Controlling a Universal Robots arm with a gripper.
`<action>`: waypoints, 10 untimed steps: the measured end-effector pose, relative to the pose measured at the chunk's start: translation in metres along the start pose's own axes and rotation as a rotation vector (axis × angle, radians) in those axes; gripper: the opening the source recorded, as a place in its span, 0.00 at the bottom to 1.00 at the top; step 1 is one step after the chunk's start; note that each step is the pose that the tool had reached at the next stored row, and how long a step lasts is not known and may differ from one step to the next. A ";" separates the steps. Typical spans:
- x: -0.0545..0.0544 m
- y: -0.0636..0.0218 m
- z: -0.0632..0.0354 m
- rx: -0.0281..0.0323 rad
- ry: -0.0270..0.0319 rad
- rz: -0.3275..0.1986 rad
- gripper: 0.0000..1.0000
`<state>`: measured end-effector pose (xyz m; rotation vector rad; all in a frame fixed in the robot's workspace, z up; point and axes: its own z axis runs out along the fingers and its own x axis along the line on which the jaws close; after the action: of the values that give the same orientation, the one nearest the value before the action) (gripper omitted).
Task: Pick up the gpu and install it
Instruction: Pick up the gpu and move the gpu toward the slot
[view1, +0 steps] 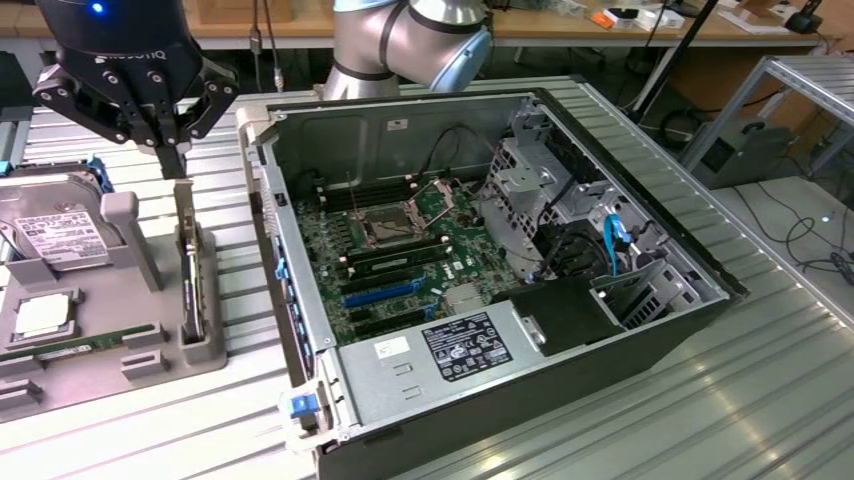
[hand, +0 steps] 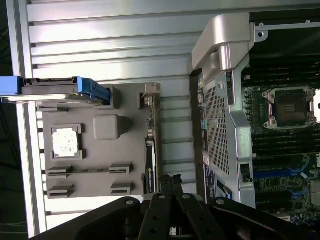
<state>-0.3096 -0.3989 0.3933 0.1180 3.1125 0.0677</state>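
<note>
The gpu (view1: 195, 275) stands on its long edge in a slot at the side of a grey holder tray (view1: 134, 300) nearest the case, its metal bracket end toward the arm. In the wrist view the gpu (hand: 149, 150) is a thin dark strip along the tray's edge. My gripper (view1: 171, 165) hangs just above the card's far end with its black fingers pressed together and nothing between them. The fingertips (hand: 166, 181) show shut, close beside the card's end. The open computer case (view1: 307, 300) lies on the exterior view's right, with blue expansion slots (view1: 384, 296) on its motherboard.
The tray also holds a silver hard drive (view1: 56, 240) with a white label and a square processor chip (view1: 40, 316). A blue drive caddy (hand: 60, 89) sits at the tray's end. The case's metal wall (hand: 220, 135) rises close beside the card. Ribbed metal table (view1: 694, 400) surrounds everything.
</note>
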 end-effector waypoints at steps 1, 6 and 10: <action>0.000 0.0000 0.0000 0.0000 0.0000 0.000 0.11; 0.000 0.0000 0.0000 0.0000 0.0000 0.000 0.36; 0.000 0.0000 0.0000 0.0000 0.0000 0.000 0.36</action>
<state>-0.3096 -0.3989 0.3933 0.1180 3.1125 0.0677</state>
